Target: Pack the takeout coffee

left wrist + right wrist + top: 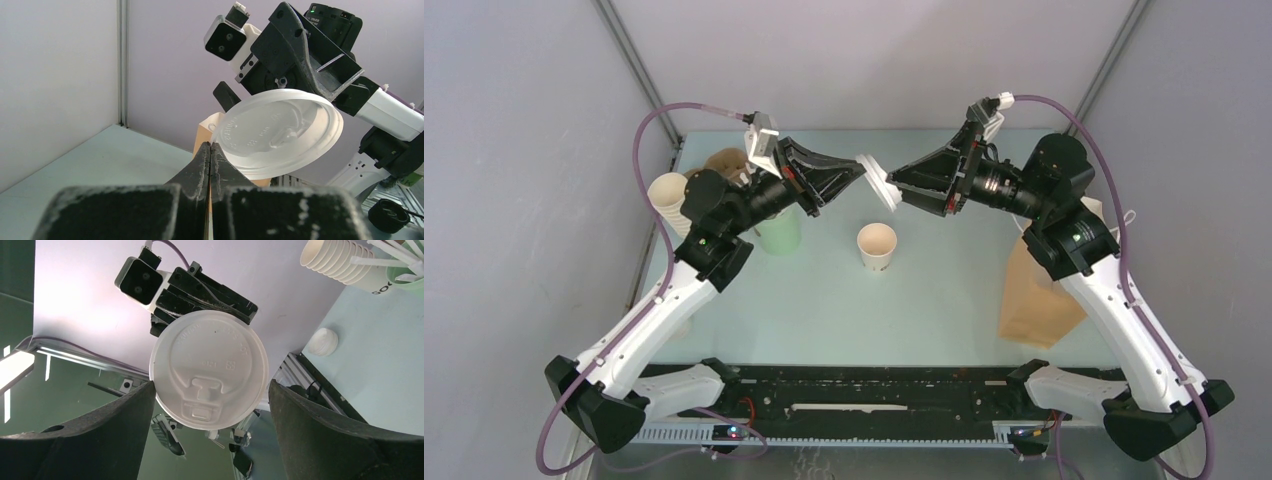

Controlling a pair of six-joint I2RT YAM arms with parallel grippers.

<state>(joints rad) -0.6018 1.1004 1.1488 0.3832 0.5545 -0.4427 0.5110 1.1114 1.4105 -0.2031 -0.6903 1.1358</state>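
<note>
The takeout coffee is a small cream paper cup (876,245), standing open and without a lid in the middle of the table. A round white lid (880,186) hangs in the air above and behind it, between the two grippers. My left gripper (864,172) is shut, its tips (210,145) pinched on the rim of the lid (280,130). Facing it, my right gripper (894,188) is open, with the lid (209,369) between its spread fingers (211,385). One finger (142,405) stands at the lid's edge and the other is apart from it.
A stack of cream cups (669,200) and a pale green cup (778,232) of white sticks stand at the back left. A brown paper bag (1036,300) stands at the right under my right arm. A small white lid stack (322,341) sits on the table.
</note>
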